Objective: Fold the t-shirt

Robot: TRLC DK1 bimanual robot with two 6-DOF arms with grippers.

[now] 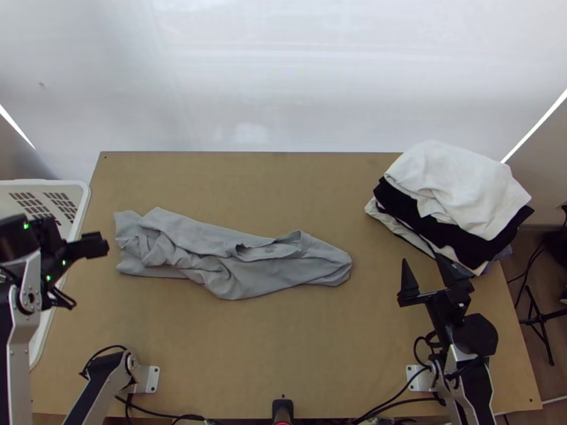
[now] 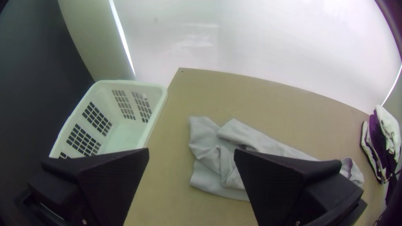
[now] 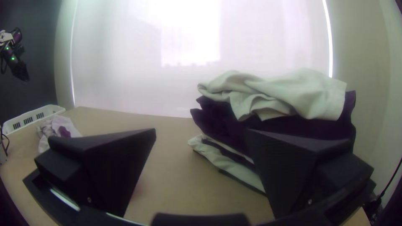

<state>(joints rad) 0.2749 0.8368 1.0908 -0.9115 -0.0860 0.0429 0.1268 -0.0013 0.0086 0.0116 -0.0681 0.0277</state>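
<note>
Observe grey t-shirt (image 1: 262, 275) on the worktop (image 1: 283, 354), lying bunched in a long, narrow strip from the left side to just right of the middle. Note neckline (image 1: 273, 249) along its far edge, right of its midpoint; see loose creases toward its left end. Record left gripper (image 1: 105, 246) as wide open with nothing between fingers, left of the t-shirt and near the white basket (image 1: 86, 193). Record right gripper (image 1: 423, 262) as wide open also, holding nothing, beside the near-left edge of the stacked clothes (image 1: 453, 185) at right.
</note>
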